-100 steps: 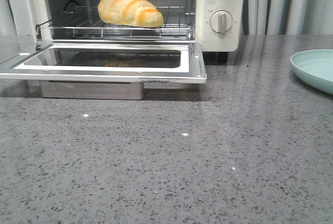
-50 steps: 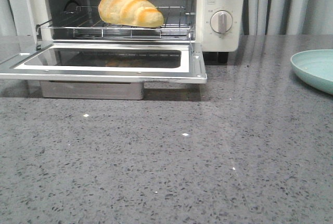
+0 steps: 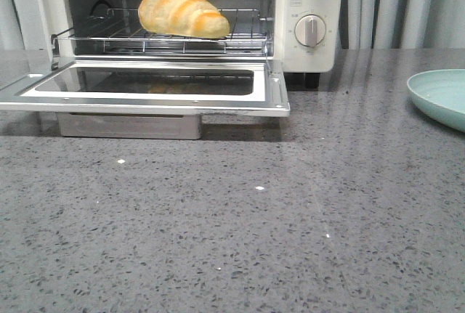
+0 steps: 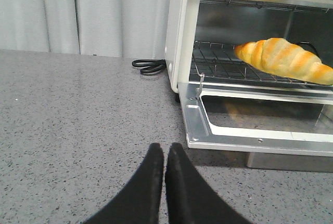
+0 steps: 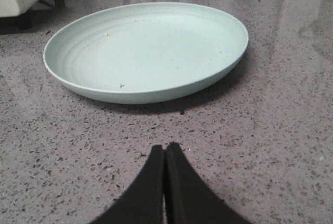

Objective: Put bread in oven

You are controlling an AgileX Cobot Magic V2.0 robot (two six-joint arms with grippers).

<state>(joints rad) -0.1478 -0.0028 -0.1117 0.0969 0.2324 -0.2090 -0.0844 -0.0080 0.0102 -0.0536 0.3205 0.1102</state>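
your left gripper [image 4: 165,154] has its two black fingers [image 4: 151,182] pressed together with no gap at the tips, and nothing sits between them. it hangs over the grey speckled counter [image 4: 78,120], short of the oven [image 4: 179,37] and off the corner of its lowered door [image 4: 260,130], touching neither.

your right gripper [image 5: 165,152] is the same: fingers [image 5: 179,187] closed flat against each other, empty, over bare counter just in front of the pale green plate [image 5: 145,52]. the tips are apart from the plate's rim.

the bread [image 3: 183,12] lies on the wire rack [image 3: 160,41] inside the oven, tapered end toward the knobs [image 3: 311,30], well within the open cavity. the door lies flat out in front of the rack, its glass window facing up. a coiled black cord [image 4: 149,66] rests on the counter beside the oven's far side. in the front view only the plate's edge shows, well apart from the oven on the knob side.

against the earlier front frames you will find almost nothing changed: bread, rack, door and plate sit where they were, with only a very slight shift of the whole picture. neither arm appears in the front view.
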